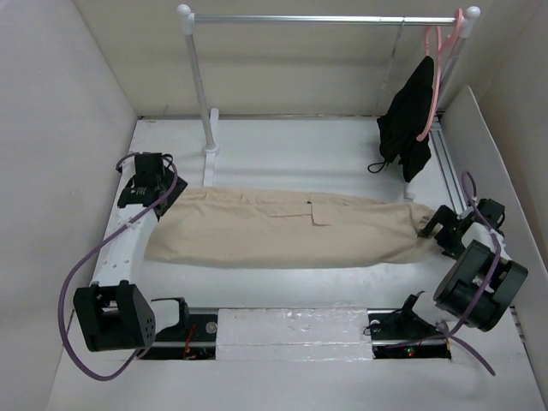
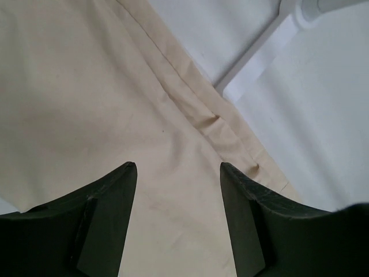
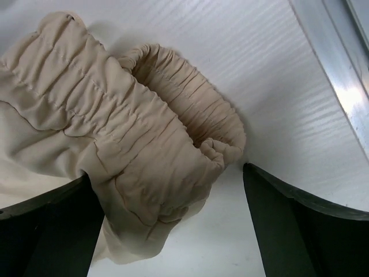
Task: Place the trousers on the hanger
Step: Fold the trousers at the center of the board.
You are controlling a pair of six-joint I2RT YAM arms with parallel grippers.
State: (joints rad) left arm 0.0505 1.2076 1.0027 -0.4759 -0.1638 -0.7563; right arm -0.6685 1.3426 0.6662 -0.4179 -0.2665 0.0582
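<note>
The beige trousers [image 1: 282, 229] lie flat across the table, leg ends at the left, gathered waist at the right. My left gripper [image 1: 163, 199] is part open above the leg end; the left wrist view shows plain fabric [image 2: 86, 98] between its spread fingers [image 2: 124, 196]. My right gripper [image 1: 433, 226] is open at the waist; the right wrist view shows the elastic waistband [image 3: 144, 115] bunched between its fingers [image 3: 288, 219], nearer the left one. A thin grey wire [image 1: 396, 60], seemingly the hanger seen edge-on, hangs from the rail beside the black garment.
A clothes rack [image 1: 325, 19] stands at the back, with a foot [image 2: 259, 57] near the trousers' leg end. A pink hanger [image 1: 435, 51] with a black garment [image 1: 409, 116] hangs at the rail's right end. An aluminium rail [image 3: 346, 75] runs along the right side.
</note>
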